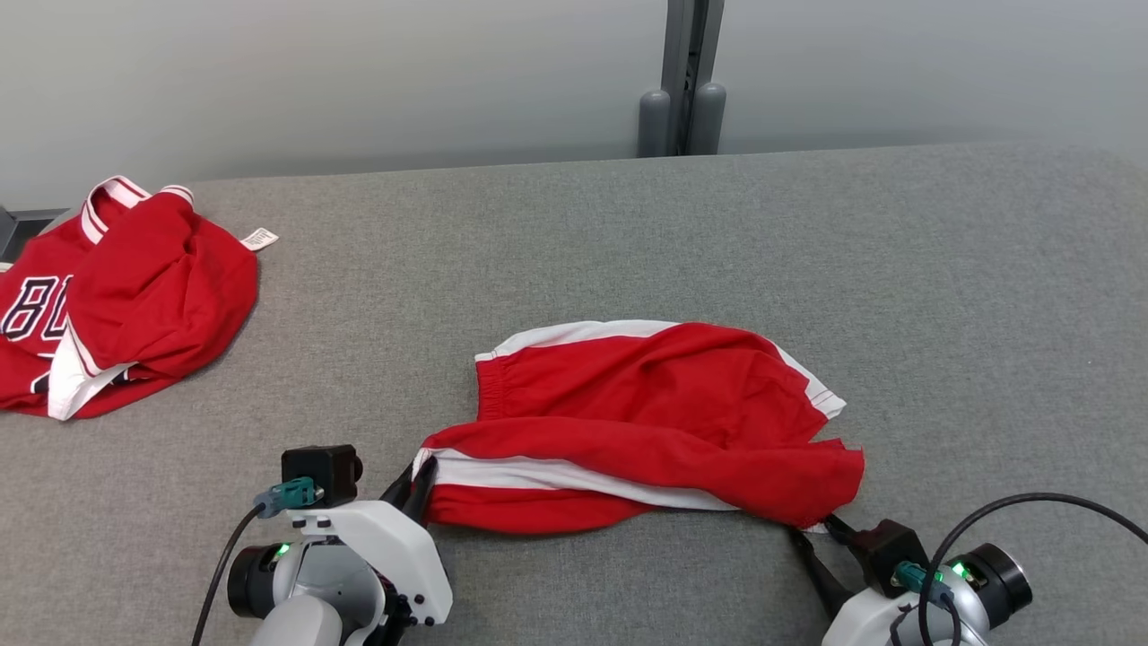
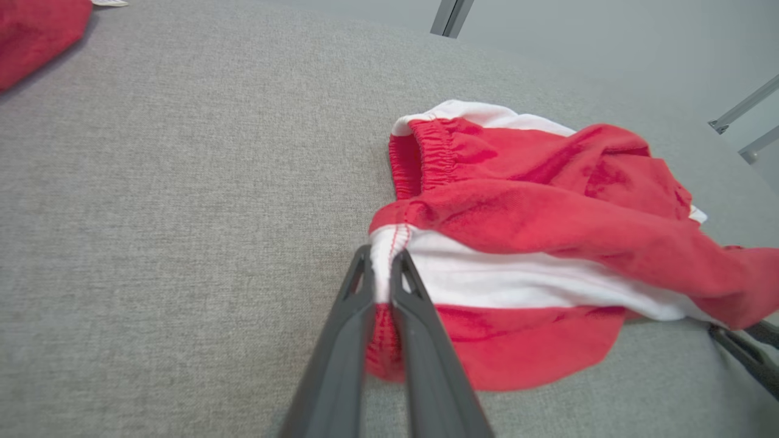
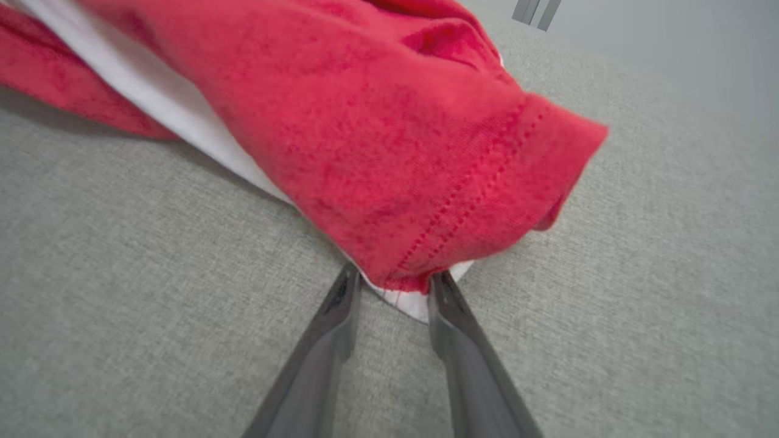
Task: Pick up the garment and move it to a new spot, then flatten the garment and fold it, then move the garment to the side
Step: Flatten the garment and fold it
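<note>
The garment (image 1: 646,413) is a pair of red shorts with a white side stripe, lying crumpled on the grey table's near middle. My left gripper (image 1: 420,480) is at its left end, shut on the waistband corner (image 2: 382,261) where the white stripe meets the red elastic. At the right end, the red hem corner (image 3: 395,121) droops between the fingers of my right gripper (image 3: 395,283), which stand apart on either side of the cloth, low over the table. In the head view the right gripper (image 1: 812,529) is partly hidden under the hem.
A second red garment (image 1: 117,296), a jersey with white trim and lettering, lies bunched at the table's far left. The grey cloth table (image 1: 628,224) stretches behind the shorts to a pale wall with a grey post (image 1: 686,81).
</note>
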